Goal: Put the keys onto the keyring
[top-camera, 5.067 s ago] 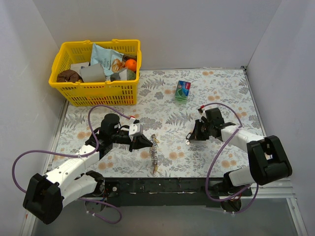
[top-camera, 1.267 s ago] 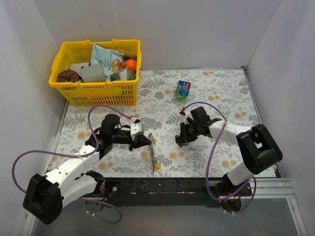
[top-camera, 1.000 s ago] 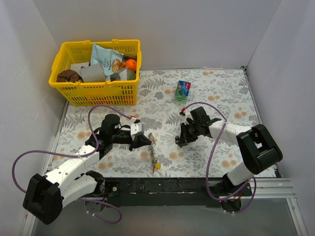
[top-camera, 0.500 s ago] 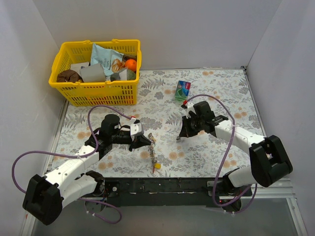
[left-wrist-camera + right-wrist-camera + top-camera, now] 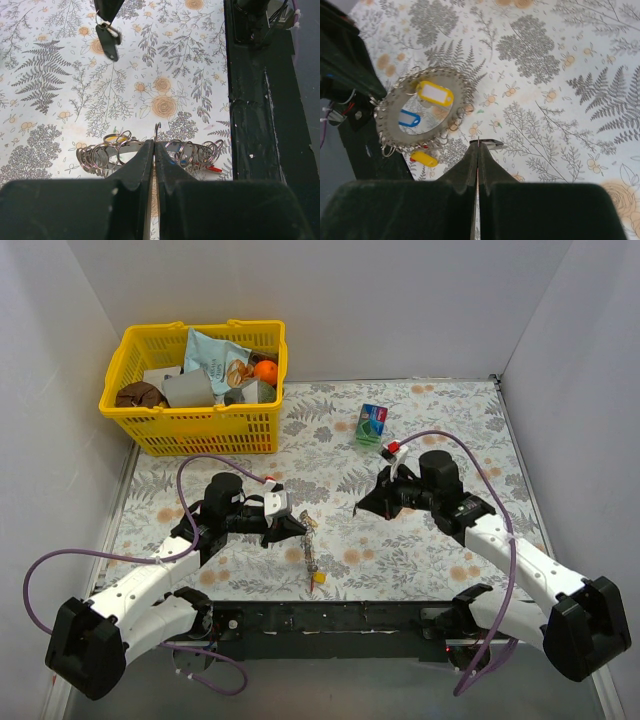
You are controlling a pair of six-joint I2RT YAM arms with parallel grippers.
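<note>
Two pincers, each closed on something small and metal, face each other over the floral table

The left gripper is clamped tight on the rim of the keyring and holds it up on edge near the table's front edge. Several keys with yellow and blue tags dangle in and around its open centre, and one yellow tag hangs lowest. The right gripper sits a little to the right of the ring, apart from it, with its fingers pressed together on a loose key whose dark tag hangs under the tips. Further back stand a yellow basket of odds and ends and a small green box
</note>
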